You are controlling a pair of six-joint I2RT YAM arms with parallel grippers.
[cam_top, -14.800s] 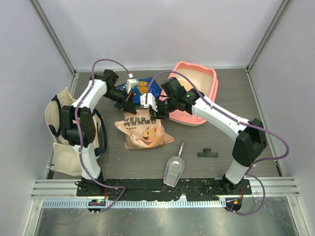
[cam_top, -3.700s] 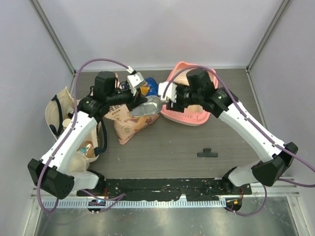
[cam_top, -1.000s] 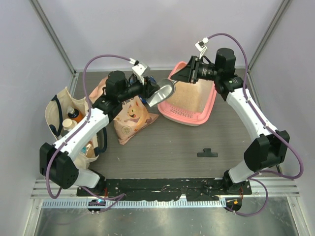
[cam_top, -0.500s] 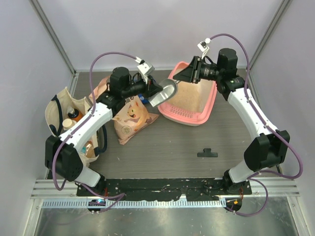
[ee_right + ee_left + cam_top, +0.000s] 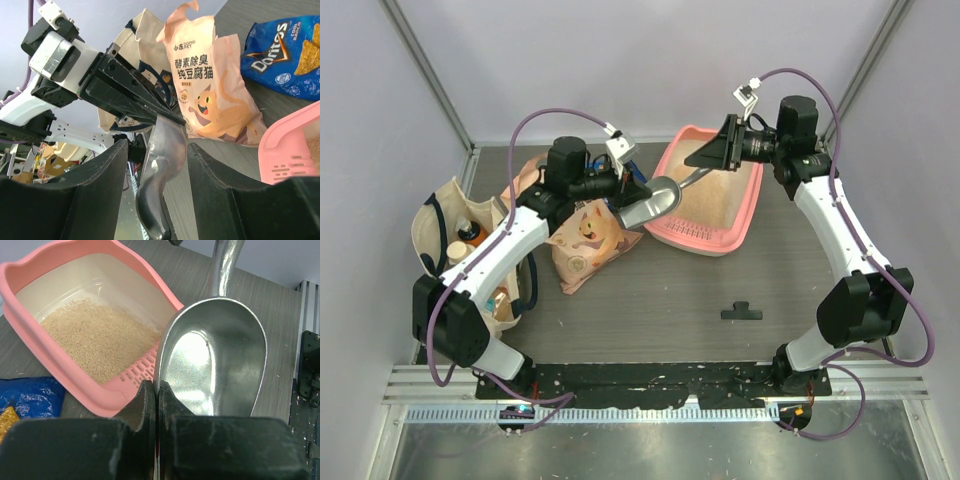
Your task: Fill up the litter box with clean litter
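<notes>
Though the near part of the counter (image 5: pixel 650 320) carries only a small black clip (image 5: pixel 741 312), which looks unconnected to the job, the work sits farther back. Left of centre lies the litter bag (image 5: pixel 595 235), printed with an orange cat. The cream tote bag (image 5: pixel 445 235) is just to its left.

Just beyond the bag, the metal scoop (image 5: pixel 215 365) hangs in the air between the two arms. Its bowl is bare and shiny, with no granules in it. The left hand (image 5: pixel 152 390) is pinched tight on the rim of the bowl. The right hand (image 5: pixel 160 155) straddles the scoop's handle with its fingers spread wide and a gap on either side, so it has hold of nothing.

Right of the scoop and farther off, the litter box (image 5: pixel 710 240) sits flat on the counter. The clean litter (image 5: pixel 95 340) is spread over most of its floor, reaching the sides and the near end. A blue Doritos bag (image 5: pixel 285 55) lies on the far side, between the litter bag and the box.

I judge the filling begun but well short of done: the layer is shallow and does not cover all of the floor. More loads look needed, and with the scoop empty the next one has to come from the bag.
</notes>
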